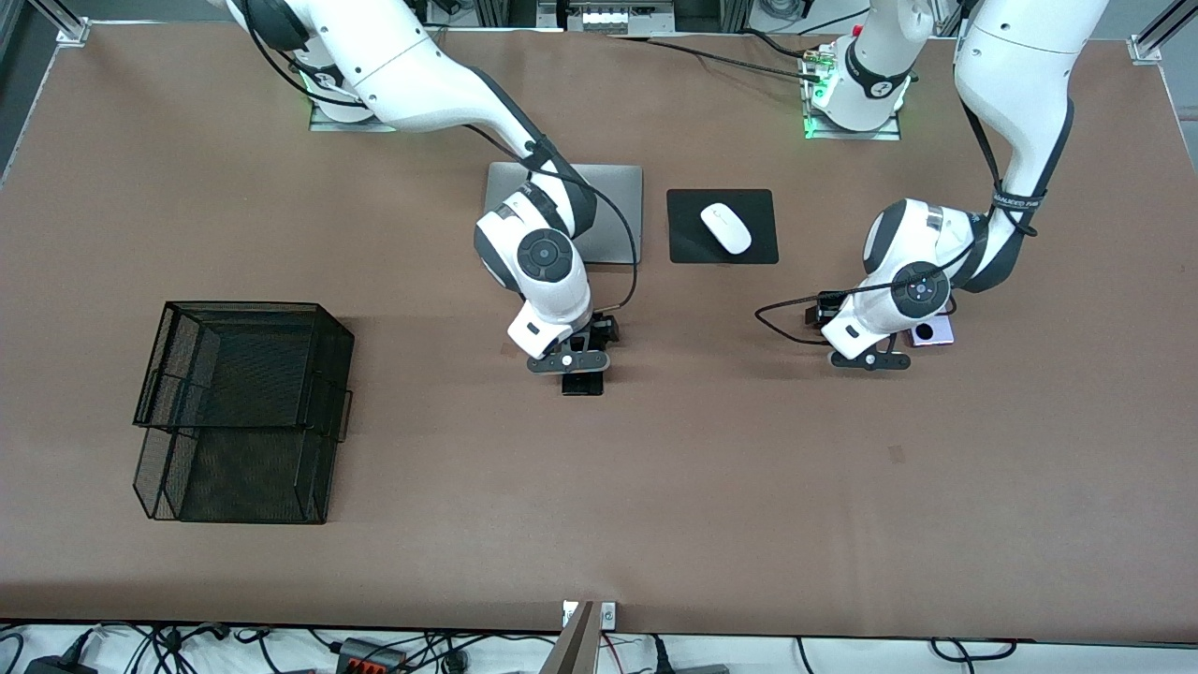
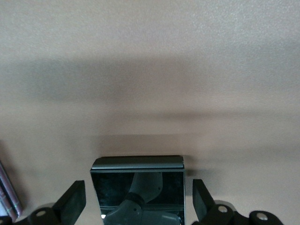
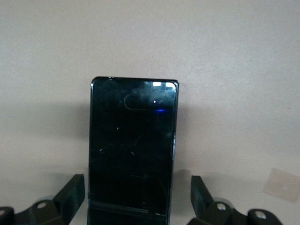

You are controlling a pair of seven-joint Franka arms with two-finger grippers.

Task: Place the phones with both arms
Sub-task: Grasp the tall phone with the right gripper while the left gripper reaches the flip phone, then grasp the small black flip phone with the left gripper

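**Both claws spread over their phones, ready to pinch**

We see both arms low at the middle of the front view. The right claw (image 1: 569, 361) hangs over the long black slab (image 3: 132, 152), its fingers spread with one on each long side and not touching it. The left claw (image 1: 871, 359), right of centre, is equally spread over the small black flip phone (image 2: 138, 190). The lilac-white flip phone (image 1: 930, 331) lies just beside that one, partly under the left wrist.

We judge the step in hand to be the grasp. To do it well, we would settle each claw so the fingers straddle the phone evenly, then close squarely on the side edges, keeping the slab from twisting. The left claw must not catch the lilac-white phone next to it.

For room, the desk (image 1: 711, 505) is bare across the middle and right of the lower half of the frame. The black mesh tray (image 1: 241, 412) stands at lower left, well apart. The laptop (image 1: 618, 211) and the mouse (image 1: 725, 227) on its black pad (image 1: 688, 243) sit above centre.
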